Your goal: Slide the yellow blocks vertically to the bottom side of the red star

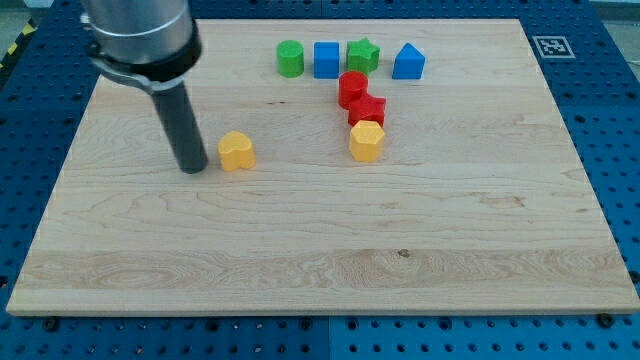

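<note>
The red star (368, 109) lies right of centre near the view's top, with a red cylinder (351, 88) touching it above. A yellow hexagonal block (367, 141) sits directly below the red star, touching it. A second yellow block (237, 151), heart-like in shape, lies left of centre. My tip (193, 168) rests on the board just left of this yellow block, a small gap apart.
A row near the view's top holds a green cylinder (290, 58), a blue cube (327, 60), a green star (363, 54) and a blue triangular block (407, 63). The wooden board (320, 250) lies on a blue perforated table.
</note>
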Motion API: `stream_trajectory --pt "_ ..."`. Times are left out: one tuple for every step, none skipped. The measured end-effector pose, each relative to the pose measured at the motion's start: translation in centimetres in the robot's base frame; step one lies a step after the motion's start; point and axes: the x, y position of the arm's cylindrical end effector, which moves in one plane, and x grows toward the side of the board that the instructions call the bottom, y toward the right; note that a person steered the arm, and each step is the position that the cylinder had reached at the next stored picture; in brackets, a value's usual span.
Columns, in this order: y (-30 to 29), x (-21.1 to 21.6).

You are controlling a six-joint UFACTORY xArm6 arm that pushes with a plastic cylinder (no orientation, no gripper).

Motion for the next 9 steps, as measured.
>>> stream_trajectory --pt "-0.6 -1.6" --pt "-0.5 -2.3" --pt "0.7 -2.3" --pt "2.7 -1.1" --pt "5.4 -0.3" --pt "6.9 -0.3" --pt "6.9 -1.2" --pt "6.9 -1.7" --pt "7.8 -1.7"
